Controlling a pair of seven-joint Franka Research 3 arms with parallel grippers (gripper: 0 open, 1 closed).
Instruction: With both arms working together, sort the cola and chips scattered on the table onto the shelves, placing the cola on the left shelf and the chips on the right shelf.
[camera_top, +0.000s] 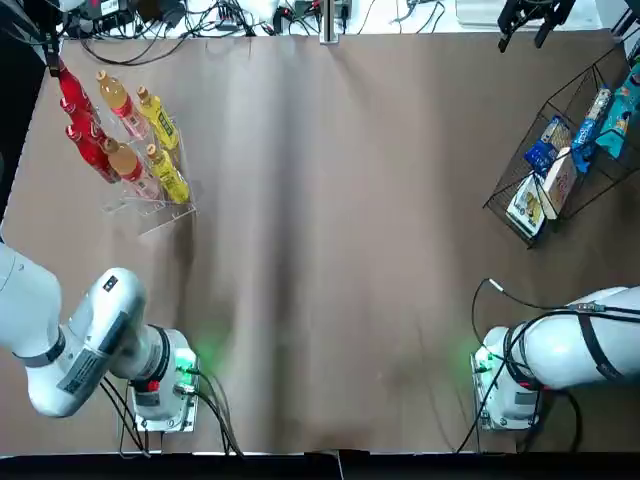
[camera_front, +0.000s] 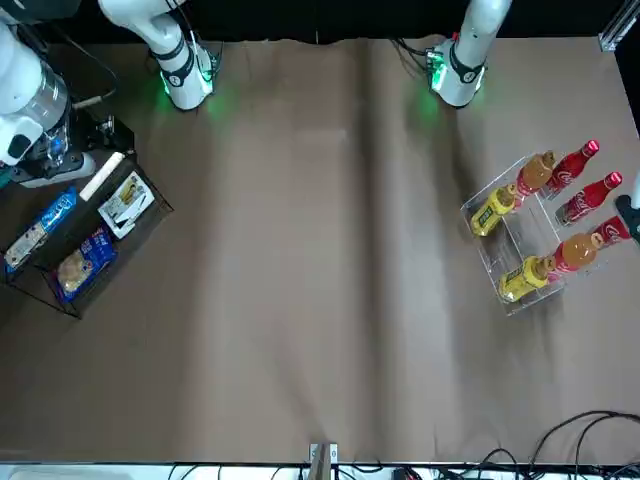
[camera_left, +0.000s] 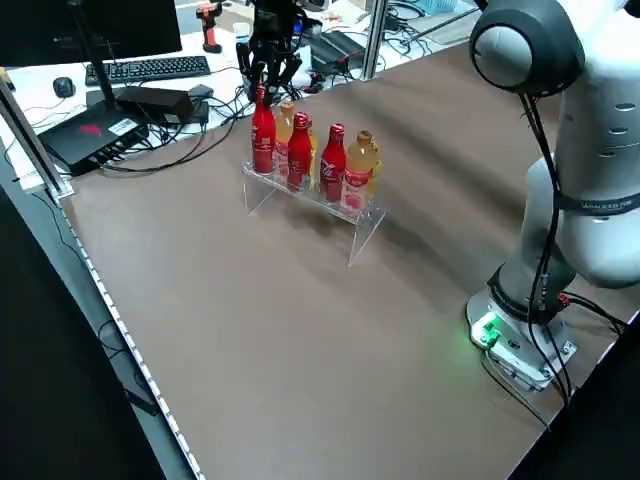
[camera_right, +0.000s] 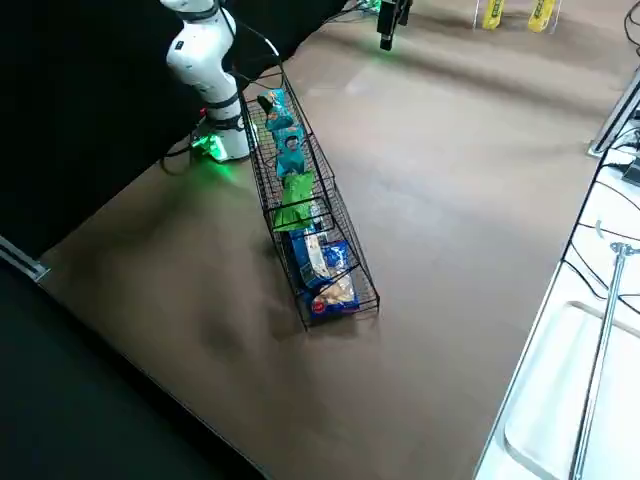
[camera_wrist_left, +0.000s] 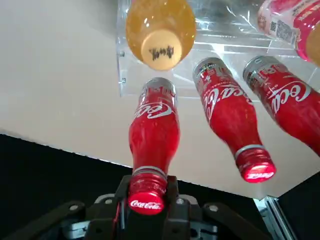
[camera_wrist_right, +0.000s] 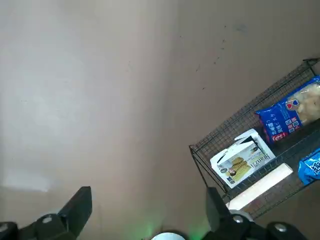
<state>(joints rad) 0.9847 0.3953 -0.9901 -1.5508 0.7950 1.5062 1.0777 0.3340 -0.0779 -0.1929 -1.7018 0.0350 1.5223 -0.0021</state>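
Three cola bottles (camera_wrist_left: 154, 125) are up on the clear stand (camera_left: 318, 197), and the left pincer (camera_wrist_left: 148, 192) is at the cap end of the outermost one, fingers narrow and, as far as I can tell, closed on it. Looks like the final placement to me. I'd check that the base sits flat before letting go, open evenly so neither finger nudges it, then back straight up along the bottle. Slim, slick, top-heavy thing on a narrow ledge, so a sideways tug could easily tip it into the next cola or the amber bottle (camera_wrist_left: 161, 32). The acrylic is smooth and glossy too, so I wouldn't trust it for grip. The right pincer (camera_wrist_right: 148, 200) is parked wide with nothing in it, up high near the black wire rack (camera_right: 345, 215). The chips are already in there: a crinkly green packet (camera_right: 297, 200) and two teal ones (camera_right: 289, 150), soft pillowy foil next to the stiff, square-edged white box (camera_wrist_right: 242, 160). The mesh is thin wire with angular corners, so if anything needs straightening, pinch lightly and keep the foil from snagging. Otherwise I'd leave that side alone.
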